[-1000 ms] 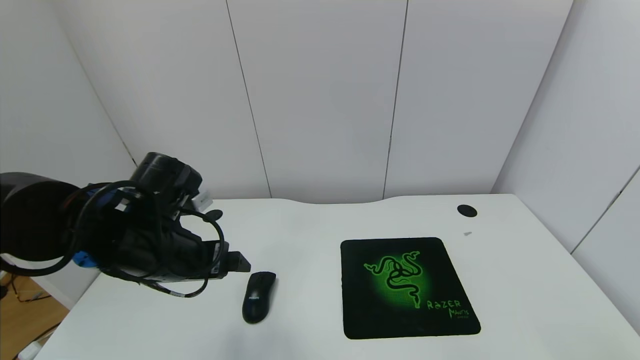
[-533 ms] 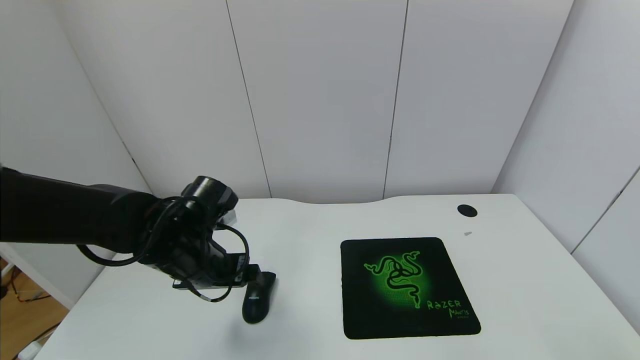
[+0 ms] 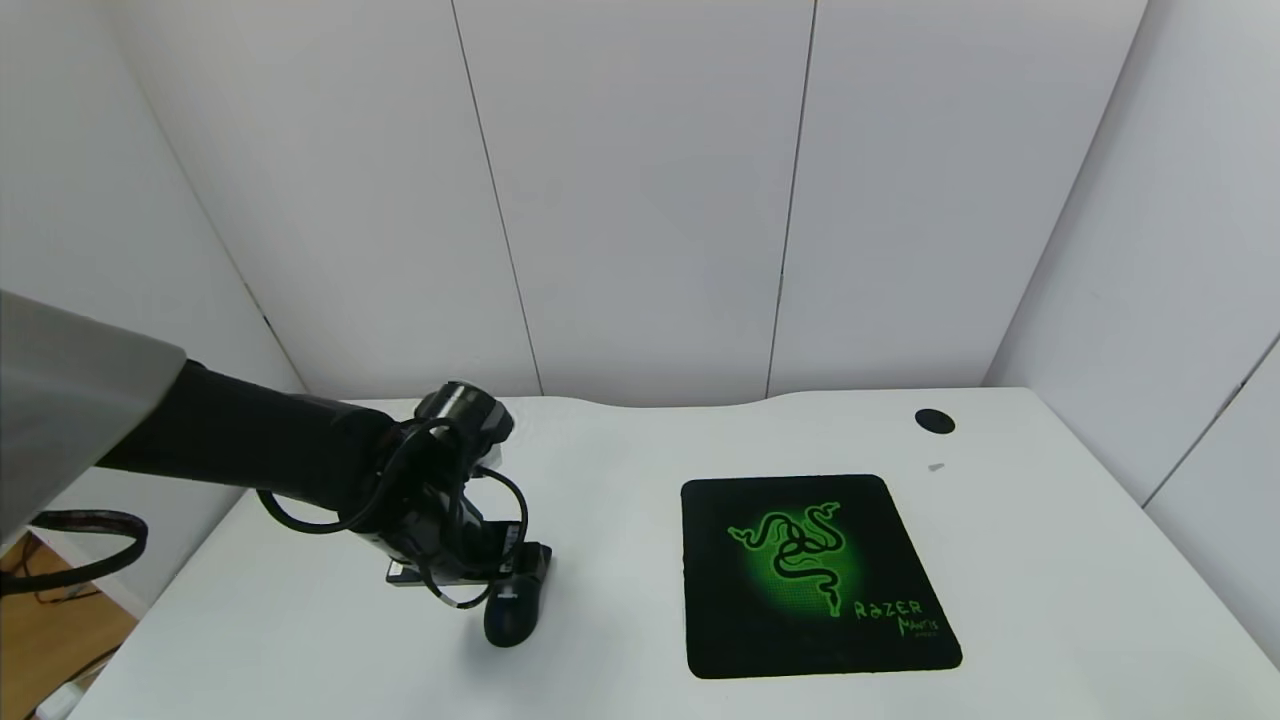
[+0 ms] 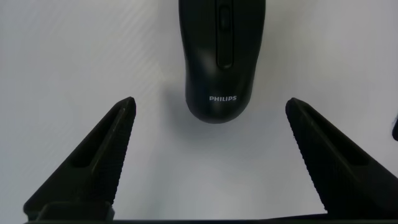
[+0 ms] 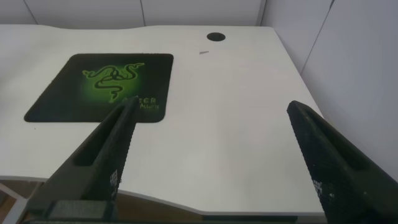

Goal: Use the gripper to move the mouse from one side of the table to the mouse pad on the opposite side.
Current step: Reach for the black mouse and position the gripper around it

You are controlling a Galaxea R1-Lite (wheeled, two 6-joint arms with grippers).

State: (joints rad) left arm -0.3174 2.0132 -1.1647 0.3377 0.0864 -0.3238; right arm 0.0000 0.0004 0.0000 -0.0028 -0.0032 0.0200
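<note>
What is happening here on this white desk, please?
The robot's left pincer is open and lowered over a black Philips mouse on the left part of the table. Its fingers have not closed on the mouse, which lies on the bare surface. The green and black mouse pad on the right side has nothing on it. The right pincer is open too, held off in front of the table's near edge.
</note>
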